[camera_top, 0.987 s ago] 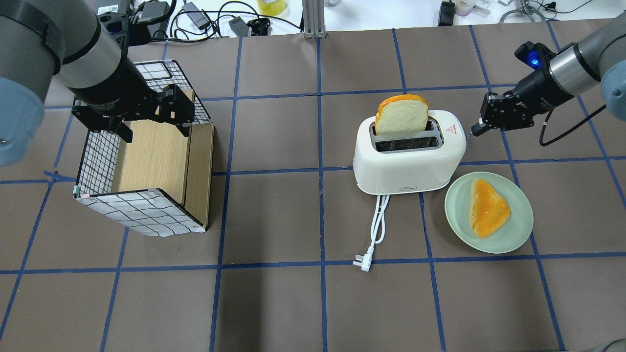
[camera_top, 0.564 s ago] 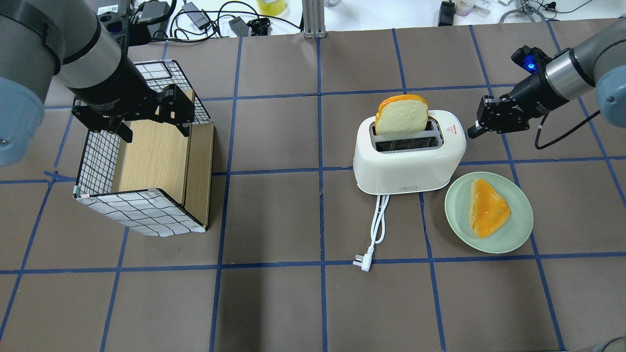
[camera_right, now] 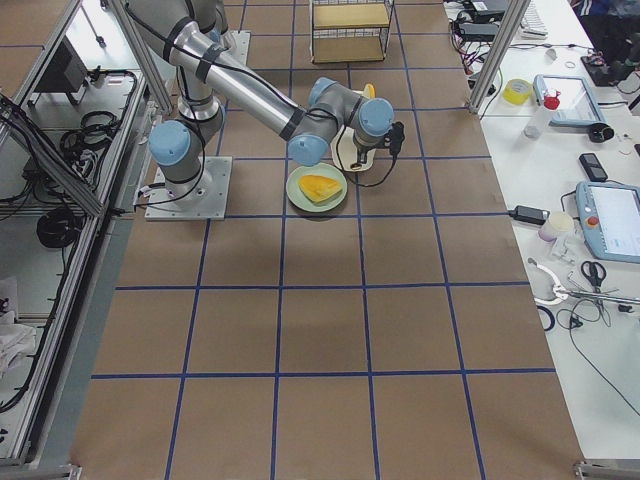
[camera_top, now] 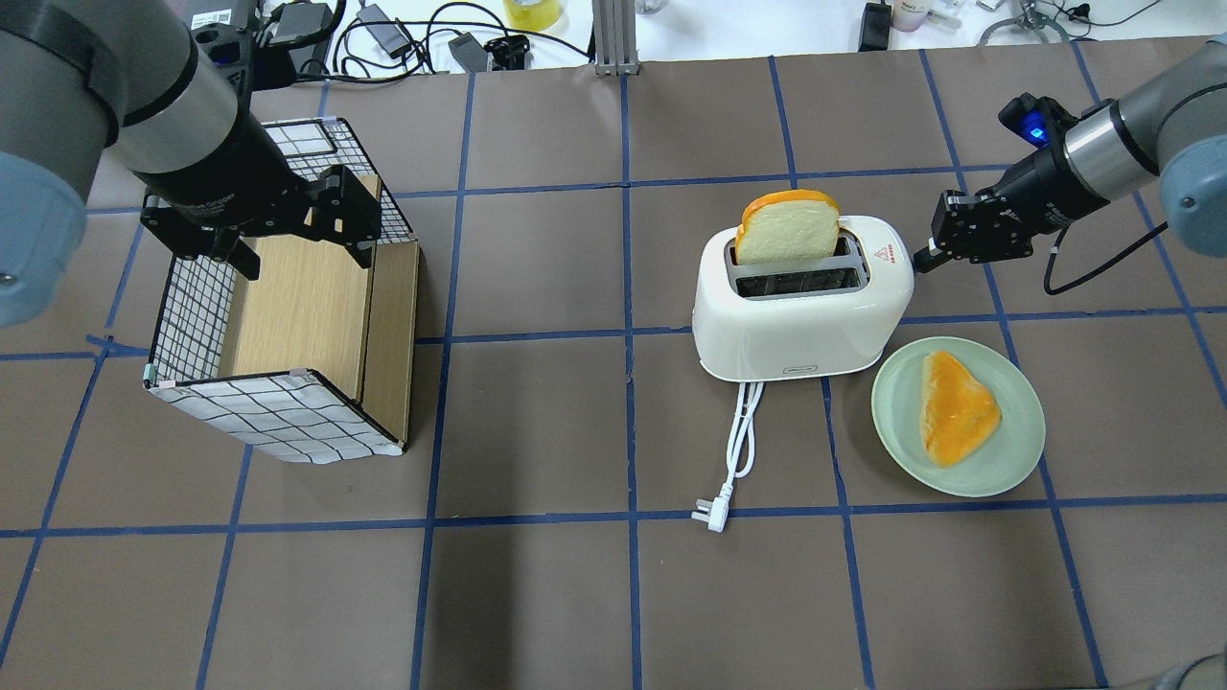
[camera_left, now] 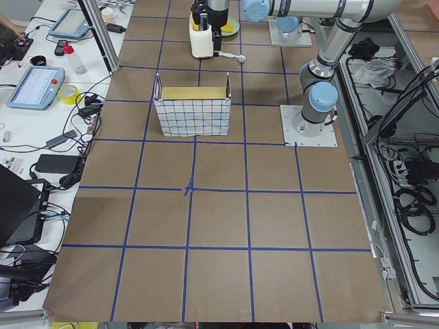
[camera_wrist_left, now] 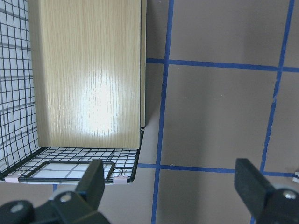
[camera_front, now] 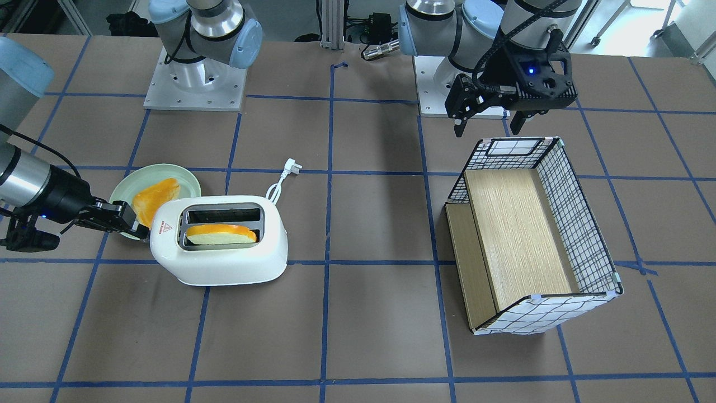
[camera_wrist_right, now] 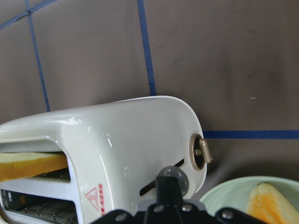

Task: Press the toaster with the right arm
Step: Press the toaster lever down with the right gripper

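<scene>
On the table's right half, toaster [camera_top: 800,321]: I see it upright, a bread slice [camera_top: 788,228] in one slot.
Right hand [camera_top: 923,257]: fingers pinched together, empty, tip at the toaster's end wall.
Green plate [camera_top: 1016,450]: just beside the toaster.
Left hand [camera_top: 299,251]: spread wide, empty, above the wire basket [camera_top: 192,316].

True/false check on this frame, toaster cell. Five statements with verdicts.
1. A bread slice stands in one slot of the toaster; the other slot is empty. True.
2. The toaster's plug is in a socket. False: it lies loose on the table.
3. The left end effector is open. True.
4. The green plate is empty. False: it holds a bread piece.
5. The right end effector points at the toaster end carrying the knob. True.
</scene>
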You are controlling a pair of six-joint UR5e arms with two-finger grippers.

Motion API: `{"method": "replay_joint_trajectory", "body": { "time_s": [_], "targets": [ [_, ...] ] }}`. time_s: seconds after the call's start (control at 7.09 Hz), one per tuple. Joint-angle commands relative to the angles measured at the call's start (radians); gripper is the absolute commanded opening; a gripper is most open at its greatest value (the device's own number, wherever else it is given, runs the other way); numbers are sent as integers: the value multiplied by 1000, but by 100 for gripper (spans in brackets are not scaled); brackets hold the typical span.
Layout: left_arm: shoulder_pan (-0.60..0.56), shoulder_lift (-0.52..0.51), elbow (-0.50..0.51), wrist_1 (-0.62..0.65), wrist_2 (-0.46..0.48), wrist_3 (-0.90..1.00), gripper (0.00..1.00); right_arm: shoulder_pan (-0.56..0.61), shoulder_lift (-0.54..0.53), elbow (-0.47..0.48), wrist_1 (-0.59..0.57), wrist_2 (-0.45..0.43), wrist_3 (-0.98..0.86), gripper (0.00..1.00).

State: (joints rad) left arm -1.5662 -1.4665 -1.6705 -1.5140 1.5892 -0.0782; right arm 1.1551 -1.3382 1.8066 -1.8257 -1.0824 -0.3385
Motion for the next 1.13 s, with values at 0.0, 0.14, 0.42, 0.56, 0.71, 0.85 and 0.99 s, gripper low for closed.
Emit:
{"method": "replay_joint_trajectory", "body": {
  "time_s": [0.0,0.14,0.42,0.56,0.71,0.85,0.99],
  "targets": [
    [0,0,0,0,0,0,100,0,11,0,-20,-2,-1,0],
    [0,0,0,0,0,0,100,0,19,7,-24,-2,-1,0],
    [0,0,0,0,0,0,100,0,22,36,-75,-10,-1,0],
    [0,0,0,0,0,0,100,0,25,42,-89,-8,-1,0],
    [0,0,0,0,0,0,100,0,28,42,-92,-8,-1,0],
    [0,0,0,0,0,0,100,0,34,43,-96,-8,-1,0],
    [0,0,0,0,-2,0,100,0,34,49,-99,-8,-1,0]
  ]
}}
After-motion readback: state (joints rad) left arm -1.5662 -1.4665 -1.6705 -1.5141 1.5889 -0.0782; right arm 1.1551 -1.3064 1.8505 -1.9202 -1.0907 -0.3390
